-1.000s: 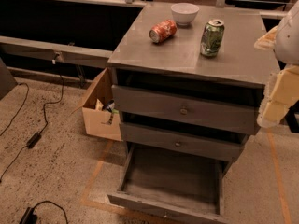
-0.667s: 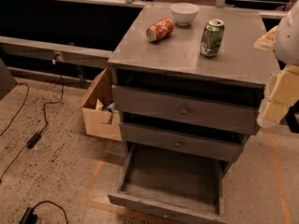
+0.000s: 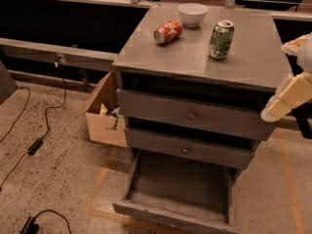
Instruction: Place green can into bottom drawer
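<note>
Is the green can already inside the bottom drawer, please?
No, the green can stands on the cabinet top; the pincer hangs beside its right edge.

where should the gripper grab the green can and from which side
Probably the side wall of the green can, mid-height, coming from the right. It stands upright on the cabinet top, round sides exposed; the white bowl and orange-red can lie to its left, while the gripper is beside the cabinet's right edge.
</note>
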`<state>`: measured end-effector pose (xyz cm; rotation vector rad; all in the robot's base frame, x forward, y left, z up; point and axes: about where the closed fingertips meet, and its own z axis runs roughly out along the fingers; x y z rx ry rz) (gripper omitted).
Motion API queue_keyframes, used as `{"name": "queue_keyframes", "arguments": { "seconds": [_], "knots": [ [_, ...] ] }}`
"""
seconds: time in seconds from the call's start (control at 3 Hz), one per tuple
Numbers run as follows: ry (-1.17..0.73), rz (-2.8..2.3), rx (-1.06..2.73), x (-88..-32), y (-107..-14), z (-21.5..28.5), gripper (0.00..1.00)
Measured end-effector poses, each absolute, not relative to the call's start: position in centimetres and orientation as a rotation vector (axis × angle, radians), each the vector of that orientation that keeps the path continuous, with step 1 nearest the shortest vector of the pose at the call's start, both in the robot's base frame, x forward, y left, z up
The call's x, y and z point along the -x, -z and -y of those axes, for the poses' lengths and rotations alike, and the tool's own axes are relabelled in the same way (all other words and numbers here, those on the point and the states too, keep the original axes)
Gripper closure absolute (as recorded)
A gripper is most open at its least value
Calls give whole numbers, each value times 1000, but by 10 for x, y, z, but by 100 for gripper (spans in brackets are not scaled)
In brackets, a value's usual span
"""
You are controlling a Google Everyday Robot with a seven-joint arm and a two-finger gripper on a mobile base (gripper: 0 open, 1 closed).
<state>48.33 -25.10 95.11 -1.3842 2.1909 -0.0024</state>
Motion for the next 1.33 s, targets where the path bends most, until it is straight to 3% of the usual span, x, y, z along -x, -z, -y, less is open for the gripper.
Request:
{"name": "queue_keyframes", "arguments": {
  "seconds": [1.33],
  "knots": [
    [-180,-1724,653,-693,-989,286,0]
  ]
}}
